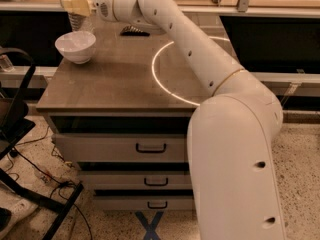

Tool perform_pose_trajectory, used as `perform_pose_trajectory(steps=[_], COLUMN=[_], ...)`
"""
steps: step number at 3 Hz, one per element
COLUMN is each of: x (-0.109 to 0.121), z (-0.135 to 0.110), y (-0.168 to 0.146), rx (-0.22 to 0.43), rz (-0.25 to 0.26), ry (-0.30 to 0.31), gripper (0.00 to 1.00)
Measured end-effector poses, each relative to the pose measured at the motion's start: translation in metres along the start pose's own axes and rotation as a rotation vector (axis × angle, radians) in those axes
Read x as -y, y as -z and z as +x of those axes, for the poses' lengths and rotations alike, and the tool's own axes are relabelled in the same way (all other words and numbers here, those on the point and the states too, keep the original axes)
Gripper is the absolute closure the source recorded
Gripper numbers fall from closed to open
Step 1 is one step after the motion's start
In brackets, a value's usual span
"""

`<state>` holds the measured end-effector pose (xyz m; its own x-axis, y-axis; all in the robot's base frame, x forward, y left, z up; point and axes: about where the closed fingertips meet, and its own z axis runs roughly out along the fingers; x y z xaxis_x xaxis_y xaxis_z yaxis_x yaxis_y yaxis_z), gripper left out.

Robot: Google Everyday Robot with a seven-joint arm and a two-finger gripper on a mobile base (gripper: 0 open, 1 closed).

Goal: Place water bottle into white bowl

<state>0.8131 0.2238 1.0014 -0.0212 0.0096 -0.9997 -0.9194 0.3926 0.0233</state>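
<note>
- The water bottle (77, 22) is clear plastic with ribs around its lower body. A pale band shows higher up, and its top runs out of the picture at the upper edge.
- It stands upright in the gripper (70, 5), at the far left corner of the table (115, 79).
- The gripper's pale yellowish finger (81, 6) lies across the front of the bottle's middle. The jaws are closed onto the bottle and touch nothing else.
- The white bowl (75, 46) sits on the table just below the gripper, on the near side. It is round, glossy and plain, and nothing is inside it.
- I cannot tell whether the bottle's base touches the table behind the bowl.
- To the right of the gripper, a flat dark object (134, 32) lies under the arm (190, 49).
- Further right and nearer, a bright ring of light (156, 79) lies on the tabletop.
</note>
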Motion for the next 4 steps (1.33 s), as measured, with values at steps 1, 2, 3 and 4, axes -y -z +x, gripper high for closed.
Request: perform_pose_trajectory(steps=[1, 2, 3, 4], x=[-0.002, -0.005, -0.009, -0.012], z=[0.011, 0.023, 0.035, 0.047], y=[-0.005, -0.007, -0.010, -0.011], rx=[-0.028, -0.051, -0.067, -0.071], rz=[-0.003, -0.002, -0.002, 0.002], ry=[-0.012, -0.017, -0.015, -0.008], gripper=[1.00, 1.00, 1.00, 1.00])
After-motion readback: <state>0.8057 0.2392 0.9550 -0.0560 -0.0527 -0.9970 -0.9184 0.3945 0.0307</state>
